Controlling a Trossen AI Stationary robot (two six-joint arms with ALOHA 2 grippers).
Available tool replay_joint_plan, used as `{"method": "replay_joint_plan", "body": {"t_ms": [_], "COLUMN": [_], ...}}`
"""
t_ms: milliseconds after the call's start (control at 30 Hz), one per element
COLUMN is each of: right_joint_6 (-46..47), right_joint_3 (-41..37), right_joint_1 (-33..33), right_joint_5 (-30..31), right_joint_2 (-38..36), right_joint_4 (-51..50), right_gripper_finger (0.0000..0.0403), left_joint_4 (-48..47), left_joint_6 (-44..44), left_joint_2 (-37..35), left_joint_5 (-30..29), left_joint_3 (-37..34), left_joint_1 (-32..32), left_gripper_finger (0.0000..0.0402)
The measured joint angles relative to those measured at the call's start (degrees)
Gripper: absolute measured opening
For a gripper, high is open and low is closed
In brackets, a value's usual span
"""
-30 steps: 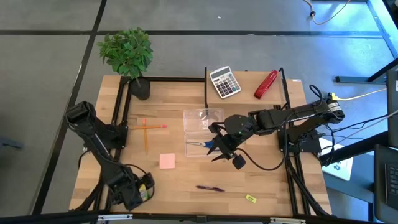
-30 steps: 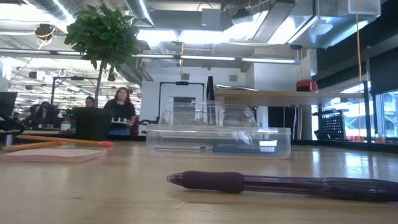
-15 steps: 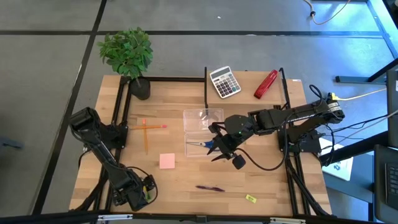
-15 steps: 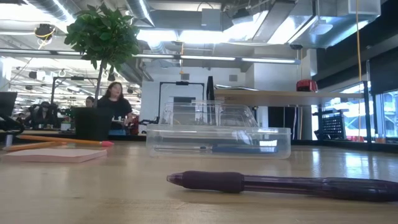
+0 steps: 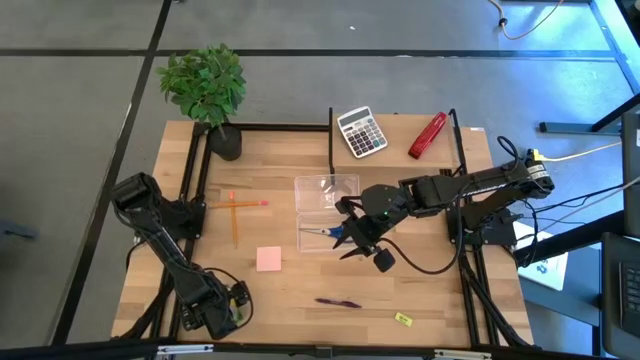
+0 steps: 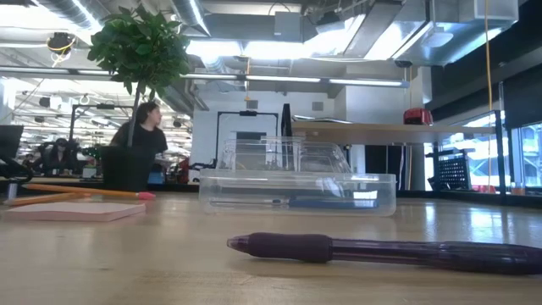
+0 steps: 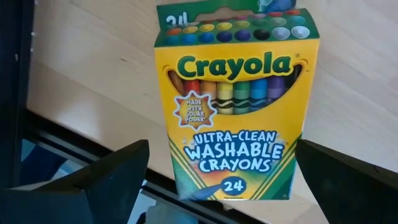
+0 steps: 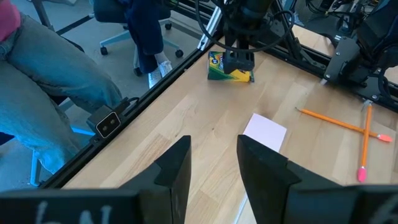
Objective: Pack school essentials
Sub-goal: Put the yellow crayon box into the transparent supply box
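The green-yellow crayon box lies flat at the table's near left corner, right by the near edge. My left gripper hovers over it, open, with a finger on each side and not touching; the high view shows this gripper above the box. My right gripper is open over the clear container at mid-table, where the blue-handled scissors lie. The pink note pad, the crossed orange pencils, the dark pen and the tiny yellow piece lie on the wood.
The grey calculator and the red stapler sit at the far edge, and the potted plant stands at the far left corner. Black frame rails run along the table's sides. A person sits beyond the near edge, and another moves in the room behind.
My left gripper has shifted slightly over the crayon box at the near left corner, then stayed still. In the room behind, a person has walked toward the left.
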State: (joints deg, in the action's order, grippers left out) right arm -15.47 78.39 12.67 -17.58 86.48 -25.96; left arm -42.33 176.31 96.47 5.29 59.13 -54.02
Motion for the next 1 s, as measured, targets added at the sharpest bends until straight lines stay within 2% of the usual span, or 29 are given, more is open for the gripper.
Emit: {"method": "replay_joint_plan", "body": {"t_ms": [633,1000], "right_joint_6": [0.00,-0.02], "right_joint_3": [0.00,0.00], "right_joint_1": [0.00,0.00], "right_joint_5": [0.00,0.00], "right_joint_2": [0.00,0.00], "right_joint_4": [-0.02,0.00], "right_gripper_finger": [0.0133,0.0133], "left_joint_4": [-0.40,0.21], "left_joint_6": [0.14,0.13], "left_joint_2": [-1.80,2.11], "left_joint_5": [-3.88,-3.97], "left_joint_3": [-0.04,-0.04], "left_joint_1": [-0.46,-0.04], "left_gripper_finger": [0.0397,0.0397]}}
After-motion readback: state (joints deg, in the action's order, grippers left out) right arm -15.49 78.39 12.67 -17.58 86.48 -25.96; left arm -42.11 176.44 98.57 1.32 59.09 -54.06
